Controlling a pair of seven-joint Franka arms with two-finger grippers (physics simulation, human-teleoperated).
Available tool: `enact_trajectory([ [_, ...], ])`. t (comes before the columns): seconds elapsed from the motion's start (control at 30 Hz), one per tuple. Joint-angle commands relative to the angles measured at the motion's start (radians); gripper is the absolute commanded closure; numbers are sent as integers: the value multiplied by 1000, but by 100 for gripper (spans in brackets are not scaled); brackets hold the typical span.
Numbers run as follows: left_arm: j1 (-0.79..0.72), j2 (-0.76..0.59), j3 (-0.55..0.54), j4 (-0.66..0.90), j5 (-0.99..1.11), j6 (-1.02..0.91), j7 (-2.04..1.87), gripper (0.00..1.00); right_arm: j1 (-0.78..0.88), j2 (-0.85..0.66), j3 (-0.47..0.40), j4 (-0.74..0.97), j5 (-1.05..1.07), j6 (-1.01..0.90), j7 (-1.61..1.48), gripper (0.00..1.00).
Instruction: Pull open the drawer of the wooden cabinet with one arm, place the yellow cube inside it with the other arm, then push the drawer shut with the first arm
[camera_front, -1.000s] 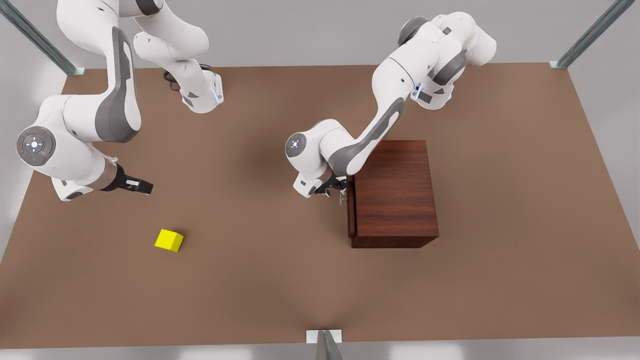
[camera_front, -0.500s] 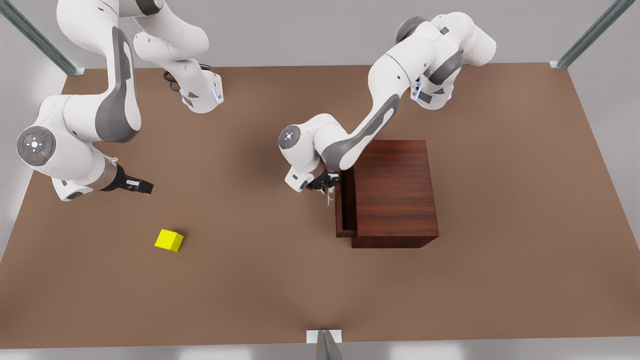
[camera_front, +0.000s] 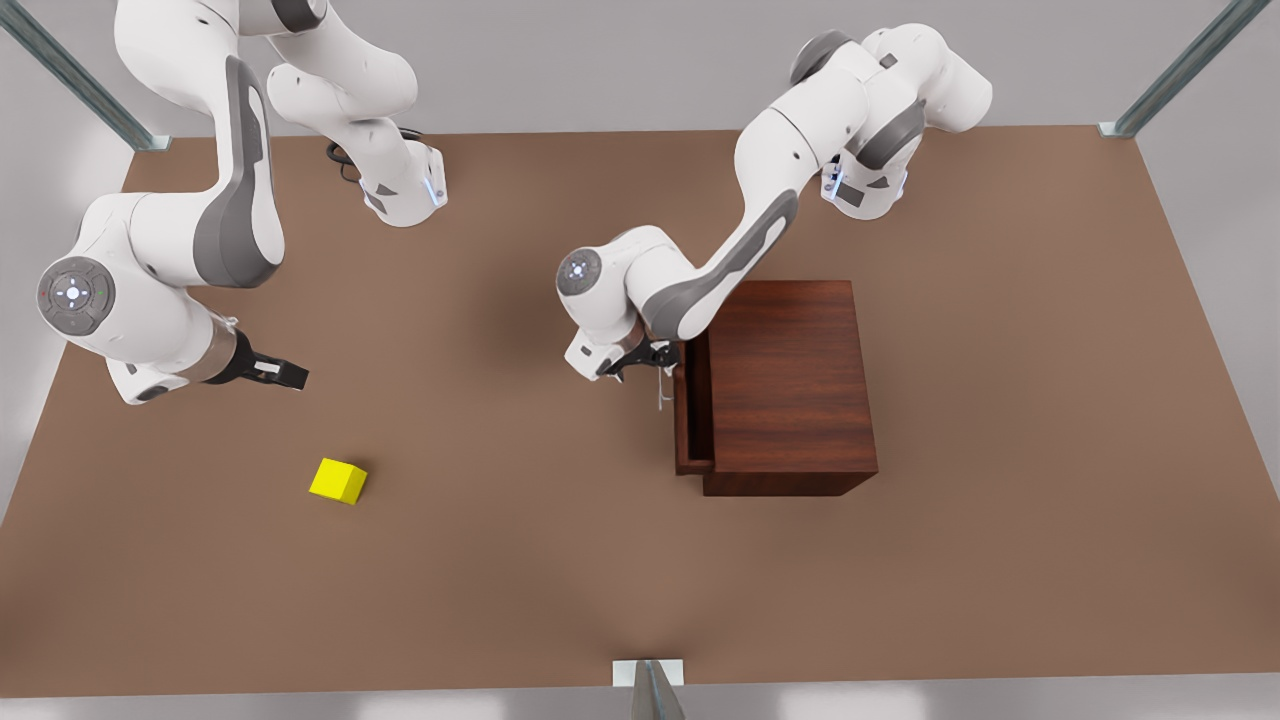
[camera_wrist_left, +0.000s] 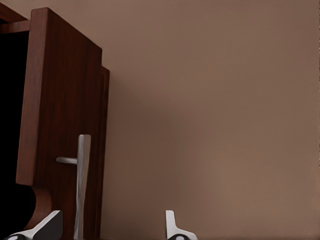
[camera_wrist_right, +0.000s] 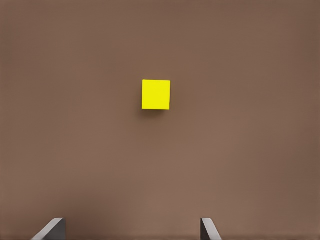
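Note:
The wooden cabinet (camera_front: 790, 380) stands right of centre in the front view. Its drawer (camera_front: 692, 420) sticks out a short way toward the front view's left, and the silver handle (camera_front: 662, 390) shows on its front. My left gripper (camera_front: 652, 362) is at that handle and is open. In the left wrist view the handle (camera_wrist_left: 82, 175) lies between the fingers, close to one fingertip (camera_wrist_left: 50, 225), on the drawer front (camera_wrist_left: 60, 100). The yellow cube (camera_front: 338, 481) rests on the table at the front view's left. My right gripper (camera_front: 285, 373) hovers open, up and left of the cube (camera_wrist_right: 156, 95).
The brown table (camera_front: 560, 560) stretches wide between the cube and the cabinet. Metal frame posts stand at the far corners (camera_front: 1170, 80) and at the middle of the near edge (camera_front: 648, 685). The two arm bases sit along the far edge.
The drawer slid out toward the front view's left with the left gripper, then eased back slightly. The left gripper's fingers now stand apart around the handle. The right arm barely moved.

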Motion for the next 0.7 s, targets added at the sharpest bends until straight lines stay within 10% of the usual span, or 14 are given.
enact_trajectory([
  [0.0, 1, 2, 2, 0, -3, 51, -4, 0, 0, -1, 0, 0, 0, 0, 0, 0],
  [0.67, -25, 22, 2, 15, 0, 102, -67, 0, 6, 1, 0, 0, 2, 0, 0, 0],
])
